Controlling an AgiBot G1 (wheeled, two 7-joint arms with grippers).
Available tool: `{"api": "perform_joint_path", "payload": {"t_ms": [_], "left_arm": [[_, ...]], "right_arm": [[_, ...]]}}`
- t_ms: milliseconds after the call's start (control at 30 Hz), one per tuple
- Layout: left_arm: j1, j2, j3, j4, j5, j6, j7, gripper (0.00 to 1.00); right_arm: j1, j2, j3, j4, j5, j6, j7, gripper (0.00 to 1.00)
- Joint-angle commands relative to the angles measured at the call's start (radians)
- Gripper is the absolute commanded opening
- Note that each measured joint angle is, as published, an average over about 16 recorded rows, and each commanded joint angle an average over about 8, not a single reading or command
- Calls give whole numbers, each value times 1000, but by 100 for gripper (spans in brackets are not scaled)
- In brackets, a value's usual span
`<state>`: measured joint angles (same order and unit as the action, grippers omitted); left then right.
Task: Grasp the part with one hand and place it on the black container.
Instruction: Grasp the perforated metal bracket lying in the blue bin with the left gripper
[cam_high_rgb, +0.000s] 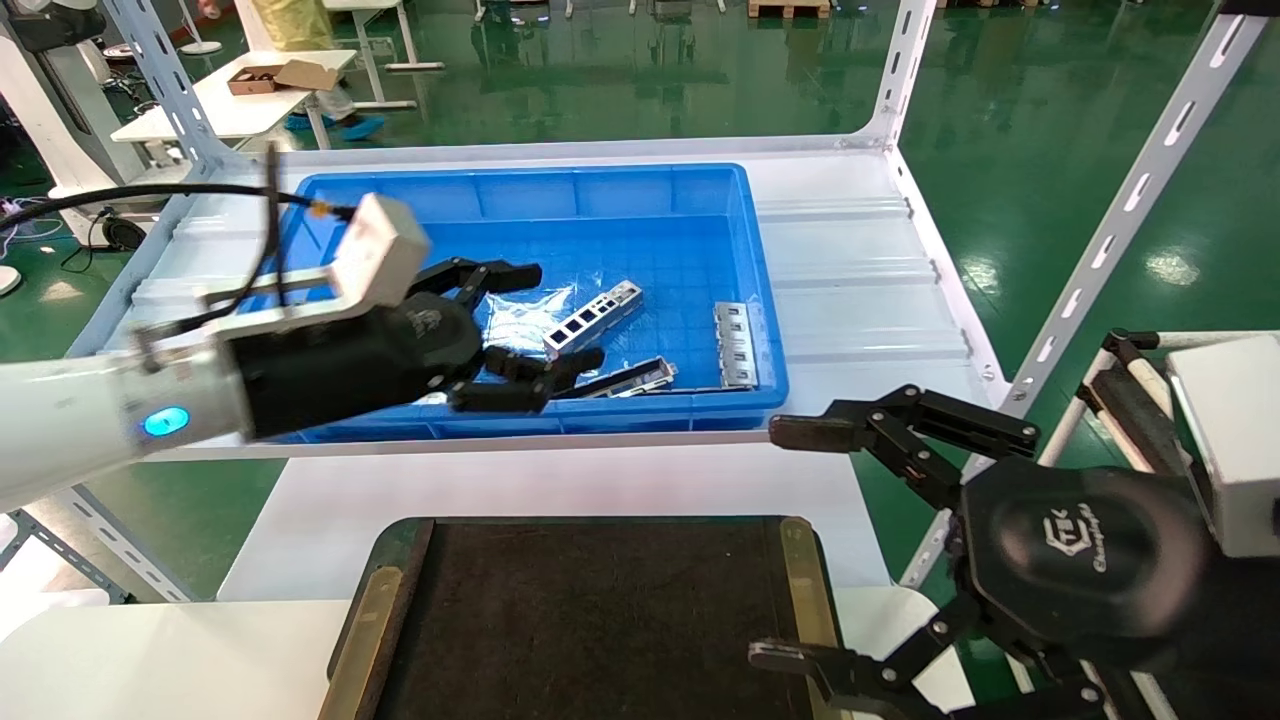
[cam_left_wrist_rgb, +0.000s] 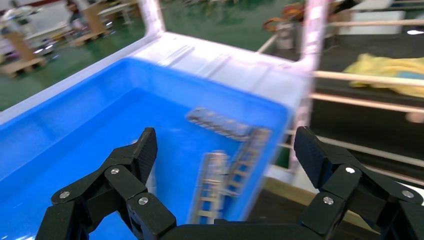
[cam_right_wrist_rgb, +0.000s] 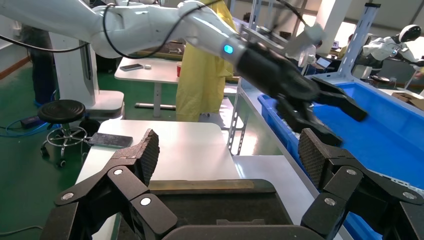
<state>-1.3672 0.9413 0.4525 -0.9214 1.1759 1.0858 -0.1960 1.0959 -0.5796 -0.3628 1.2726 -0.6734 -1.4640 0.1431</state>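
Observation:
The part (cam_high_rgb: 592, 315), a slim silver strip with four square cut-outs, lies on the floor of the blue bin (cam_high_rgb: 520, 190). My left gripper (cam_high_rgb: 560, 315) hangs open and empty over the bin, its fingers on either side of the part's near end. In the left wrist view the gripper (cam_left_wrist_rgb: 227, 147) is open with the blurred part (cam_left_wrist_rgb: 212, 185) below it. The black container (cam_high_rgb: 600, 620) lies on the white table in front and also shows in the right wrist view (cam_right_wrist_rgb: 225, 205). My right gripper (cam_high_rgb: 780, 543) is open and empty at the container's right edge.
A dark flat bar (cam_high_rgb: 630, 378) lies by the bin's front wall and a grey metal cage (cam_high_rgb: 735, 345) at its right end. White shelf posts (cam_high_rgb: 1120, 230) rise on the right. A person in yellow (cam_right_wrist_rgb: 200, 75) stands beyond the table.

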Motion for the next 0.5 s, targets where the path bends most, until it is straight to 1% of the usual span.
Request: {"api": "perform_joint_path", "payload": {"t_ms": [33,267,500], "left_arm": [[-27,40,15,53,35,-34,9,100],[-103,157,44,265,108,-142,61,100],[-165,244,61,470,150,-216,120,100]], "right_arm": [[0,0,0,0,0,0,0,100],[0,0,0,0,0,0,0,100],[0,0,0,0,0,0,0,100]]}}
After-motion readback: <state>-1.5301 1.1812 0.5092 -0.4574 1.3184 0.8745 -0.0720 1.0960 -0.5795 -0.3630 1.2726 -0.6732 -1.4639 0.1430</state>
